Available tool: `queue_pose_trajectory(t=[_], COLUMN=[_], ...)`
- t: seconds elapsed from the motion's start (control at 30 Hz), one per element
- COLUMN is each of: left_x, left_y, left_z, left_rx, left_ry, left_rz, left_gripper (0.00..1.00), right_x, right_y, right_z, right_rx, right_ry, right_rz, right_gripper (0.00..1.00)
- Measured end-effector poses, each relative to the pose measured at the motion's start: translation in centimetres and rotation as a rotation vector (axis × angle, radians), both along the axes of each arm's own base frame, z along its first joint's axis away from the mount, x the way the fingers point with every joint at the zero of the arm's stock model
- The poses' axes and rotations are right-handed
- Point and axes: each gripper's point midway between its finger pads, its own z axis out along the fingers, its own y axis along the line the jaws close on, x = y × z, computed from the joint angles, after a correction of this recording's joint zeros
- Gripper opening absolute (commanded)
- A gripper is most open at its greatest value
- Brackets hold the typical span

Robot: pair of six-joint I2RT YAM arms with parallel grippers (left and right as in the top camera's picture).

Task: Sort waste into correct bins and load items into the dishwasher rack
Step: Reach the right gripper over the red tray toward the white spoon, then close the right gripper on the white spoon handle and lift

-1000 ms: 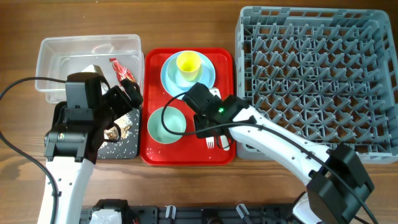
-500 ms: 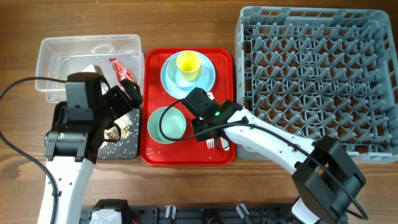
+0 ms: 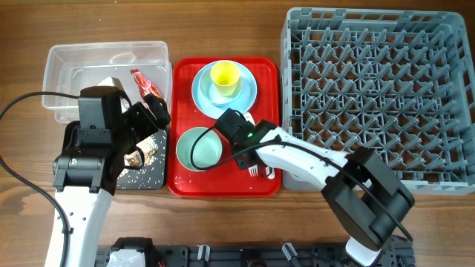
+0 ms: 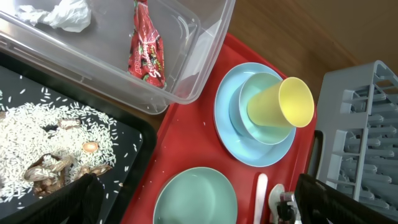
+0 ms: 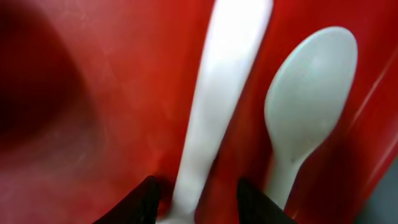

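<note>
**A:** Fork [image 5: 217, 106]: where was it against the right gripper [image 5: 199, 202]?

**B:** Its white handle ran straight between the two dark fingertips [image 5: 144, 200]. The jaws stood apart, one on each side of the handle. A sliver of red tray [image 5: 112, 124] showed at either flank, and nothing was clamped.

**A:** And beside it?

**B:** The spoon [image 5: 308, 93] lay just outside the other finger, its bowl end away from the gripper. It was near the fork but apart from it.

**A:** Any change from a second before?

**B:** From overhead, the right arm's elbow had swung in toward the red tray, and its wrist had slid a little toward the bowl [image 3: 197, 148]. Fork, spoon and dishes lay where they had been. The left arm had not moved.

**A:** Farther out?

**B:** The bowl sat just beyond the wrist. Past it was the light blue plate [image 3: 249, 93] with the yellow cup [image 3: 225, 76] on it. The rack [image 3: 378, 96] stood on the gripper's other side.

**A:** The left gripper [image 3: 152, 111]?

**B:** Spread wide and empty, at the corner of the clear tub [image 3: 67, 63]. The tub held the wrapper [image 4: 146, 46] and the tissue [image 4: 59, 14], with the black tray [image 4: 37, 81] alongside.
</note>
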Motion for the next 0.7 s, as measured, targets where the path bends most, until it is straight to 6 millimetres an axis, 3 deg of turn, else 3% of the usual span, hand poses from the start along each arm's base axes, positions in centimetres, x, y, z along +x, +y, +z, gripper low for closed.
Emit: queue_pose_trajectory(t=[0.1,0.17,0.23,0.5,0.57,0.67,0.7], left_x=[0.0,0.0,0.0,0.0,0.0,0.0,0.0], left_y=[0.0,0.0,0.0,0.0,0.0,0.0,0.0], left_z=[0.0,0.0,0.0,0.0,0.0,0.0,0.0], left_rx=[0.0,0.0,0.0,0.0,0.0,0.0,0.0], left_ry=[0.0,0.001,0.0,0.001,0.0,0.001,0.0], left_rz=[0.0,0.0,0.0,0.0,0.0,0.0,0.0], left_gripper=[1.0,1.0,1.0,1.0,1.0,1.0,1.0], right_x=[0.2,0.2,0.2,0.1,0.2,1.2,1.4], right_y=[0.2,0.2,0.2,-0.4,-0.1,1.0,1.1], right_z=[0.0,0.0,-0.1,0.7,1.8,7.8,8.9], right_rx=[0.001,-0.002,-0.006,-0.05,-0.043,0.078,0.104], right_ry=[-0.009,-0.008,-0.009,0.006,0.008,-0.095,-0.116], right_rz=[0.033,0.042,0.045,0.06,0.061,0.05,0.043], right_gripper=[0.26,0.21,0.04,0.04,0.04,0.04,0.04])
